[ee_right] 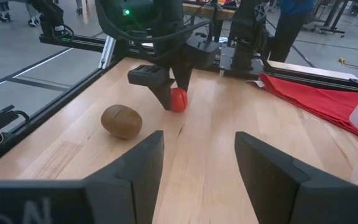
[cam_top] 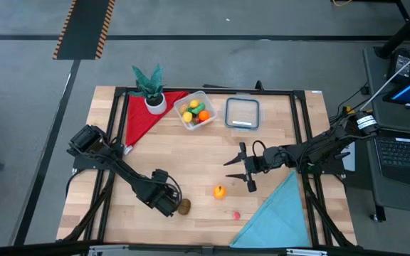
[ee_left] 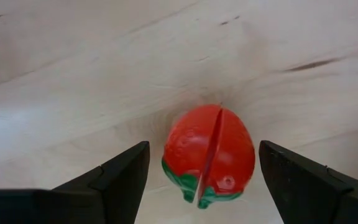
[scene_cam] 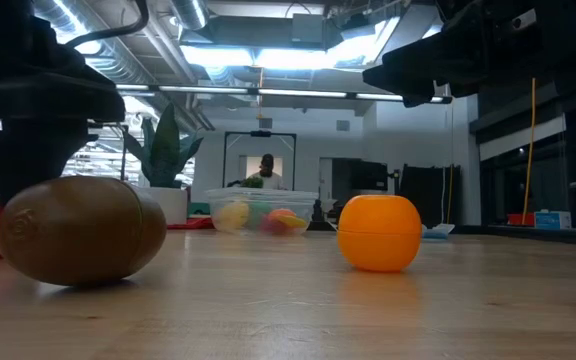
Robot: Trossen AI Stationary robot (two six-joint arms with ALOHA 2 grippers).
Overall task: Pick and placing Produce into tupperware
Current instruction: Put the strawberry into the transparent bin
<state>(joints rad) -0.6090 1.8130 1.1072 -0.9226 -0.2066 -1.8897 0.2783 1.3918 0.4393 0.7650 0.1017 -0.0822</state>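
Produce scattered on the tabletop (cam_top: 205, 153); tupperware (cam_top: 196, 109) at the far edge, partly filled.

Left gripper (ee_left: 204, 171) is low at the near-left, jaws wide open on either side of a red strawberry (ee_left: 209, 155), not touching it. Just beside it lies a brown kiwi (cam_top: 184, 207). An orange (cam_top: 219, 190) sits near centre, a pink piece (cam_top: 236, 215) nearer the front. Right gripper (cam_top: 242, 169) hovers above the tabletop right of centre, open and empty.

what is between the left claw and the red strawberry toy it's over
Nothing visible. The left claw is open with its fingers on either side of the red plastic strawberry toy, bare wooden table around it.
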